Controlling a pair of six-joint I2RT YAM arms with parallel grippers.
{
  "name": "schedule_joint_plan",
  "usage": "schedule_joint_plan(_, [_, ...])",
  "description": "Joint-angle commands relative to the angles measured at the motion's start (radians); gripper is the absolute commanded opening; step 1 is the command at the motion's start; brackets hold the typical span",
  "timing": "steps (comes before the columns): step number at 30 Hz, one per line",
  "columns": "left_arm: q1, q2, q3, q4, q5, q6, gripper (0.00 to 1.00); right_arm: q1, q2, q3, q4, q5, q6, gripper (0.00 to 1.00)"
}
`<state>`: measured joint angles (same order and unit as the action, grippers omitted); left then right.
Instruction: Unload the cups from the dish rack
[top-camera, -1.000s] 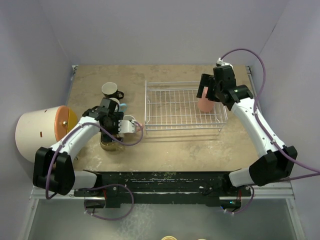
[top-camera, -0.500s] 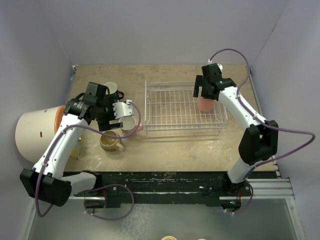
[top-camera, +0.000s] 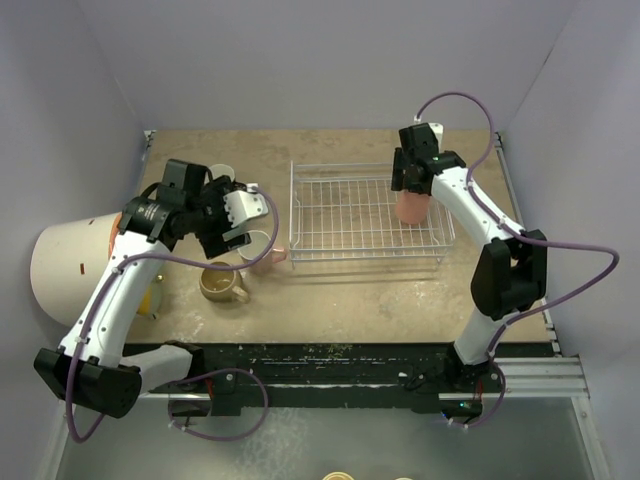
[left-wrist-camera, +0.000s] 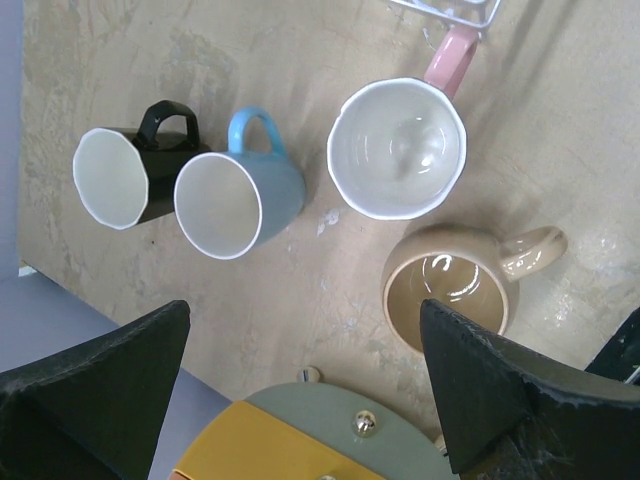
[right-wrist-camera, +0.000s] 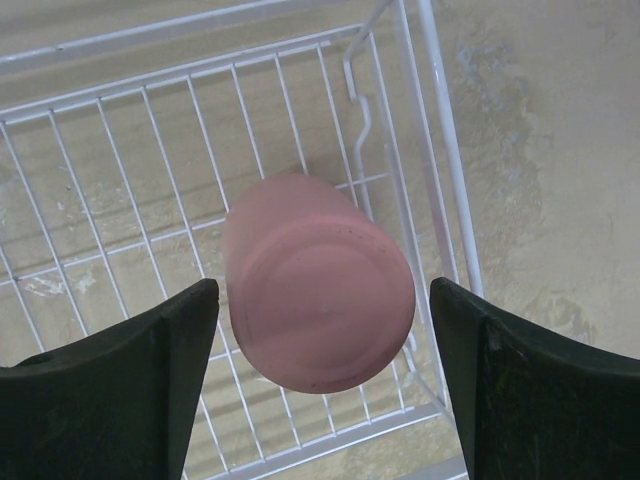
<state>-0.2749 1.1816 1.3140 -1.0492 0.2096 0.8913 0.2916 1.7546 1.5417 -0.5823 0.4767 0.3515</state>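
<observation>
"White wire dish rack emptied?"

"Nearly: coral tumbler upturned at its right end, right hand open above. The black mug, light blue mug, pale pink mug and tan mug stand left of it; left hand open."

Open dish rack grid beside coral tumbler, end wall near.

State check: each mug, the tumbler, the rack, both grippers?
black mug: upright on table, empty
light blue mug: upright on table, empty
pale pink mug: upright on table, empty
tan mug: upright on table, empty
dish rack: holds only the coral tumbler
coral tumbler: upside down
left gripper: open, holding nothing
right gripper: open, over the coral tumbler
</observation>
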Motion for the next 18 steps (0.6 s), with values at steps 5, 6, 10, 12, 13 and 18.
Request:
schedule_joint_plan(5, [0.005,-0.028,0.036,0.058,0.033,-0.038,0.99,-0.001,-0.055,-0.026,0.013,0.001,-0.008,0.82])
schedule_joint_plan(6, [0.005,-0.031,0.037,0.063,0.033,-0.04,0.99,-0.001,-0.051,-0.023,0.014,-0.007,-0.012,0.82])
schedule_joint_plan(10, [0.005,-0.03,0.052,0.068,0.045,-0.055,0.99,-0.002,-0.029,-0.013,0.013,-0.032,-0.017,0.78])
schedule_joint_plan(12, [0.005,-0.029,0.057,0.063,0.055,-0.057,0.99,-0.002,-0.026,-0.008,0.012,-0.047,-0.017,0.72])
schedule_joint_plan(13, [0.006,-0.027,0.057,0.062,0.059,-0.056,0.99,-0.002,-0.026,-0.005,0.014,-0.052,-0.017,0.69])
schedule_joint_plan(18, [0.005,-0.028,0.059,0.077,0.058,-0.04,0.99,-0.002,-0.039,0.032,-0.008,-0.076,-0.015,0.55])
